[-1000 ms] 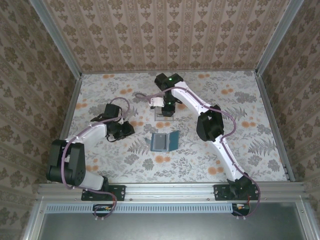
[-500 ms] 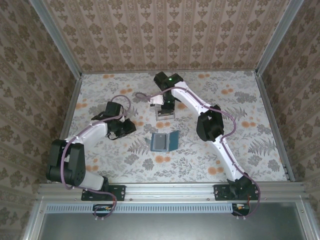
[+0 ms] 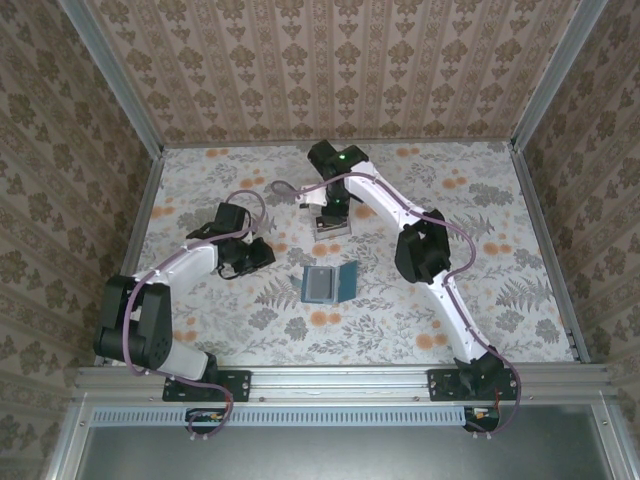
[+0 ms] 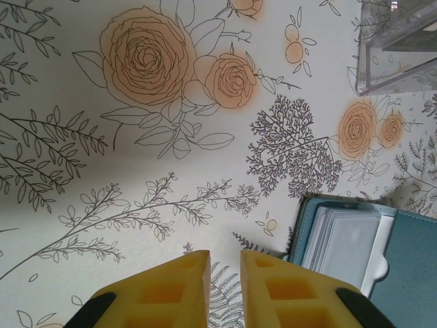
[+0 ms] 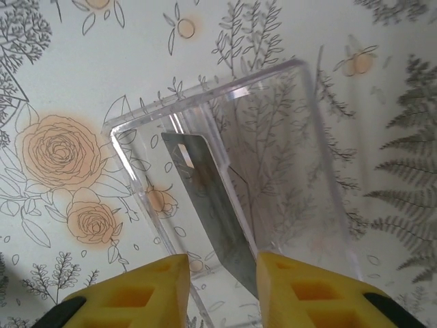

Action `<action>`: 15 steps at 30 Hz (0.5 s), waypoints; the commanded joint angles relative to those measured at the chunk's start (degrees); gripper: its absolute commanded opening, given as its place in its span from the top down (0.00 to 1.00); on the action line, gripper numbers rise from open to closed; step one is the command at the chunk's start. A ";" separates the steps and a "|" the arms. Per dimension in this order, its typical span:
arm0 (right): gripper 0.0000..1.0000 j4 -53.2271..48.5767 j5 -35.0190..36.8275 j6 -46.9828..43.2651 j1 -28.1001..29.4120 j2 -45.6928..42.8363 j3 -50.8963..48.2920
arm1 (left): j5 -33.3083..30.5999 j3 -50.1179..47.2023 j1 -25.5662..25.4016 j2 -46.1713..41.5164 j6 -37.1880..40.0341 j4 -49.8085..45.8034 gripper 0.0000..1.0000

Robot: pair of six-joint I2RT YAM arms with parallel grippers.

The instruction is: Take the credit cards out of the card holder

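Already one grey card [image 5: 205,198] in clear box [image 5: 205,93]; pale cards [image 4: 345,239] in card holder [image 4: 410,273]

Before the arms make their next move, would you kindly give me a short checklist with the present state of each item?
1. Credit card inside the clear box: ok, it leans slanted between the walls.
2. Right gripper free of that card: cannot tell; the jaws stand apart, but the card lies close against one finger.
3. Left gripper empty: ok, a narrow gap with nothing in it.
4. Card holder open: ok, both panels lie spread on the table.
5. Holder emptied: not ok, a pale card sits in its pocket.
6. Way from the left gripper to the holder: ok, bare table between them.
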 commanded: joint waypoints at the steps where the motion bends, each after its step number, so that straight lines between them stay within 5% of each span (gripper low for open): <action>1: 0.66 4.14 1.33 0.69 0.50 -4.31 -1.87 | 0.10 1.54 -0.40 0.36 -0.66 -0.13 0.79; 15: 0.65 6.24 2.68 0.89 0.44 -0.03 -3.04 | 0.19 0.91 -0.48 0.44 -0.89 0.51 0.79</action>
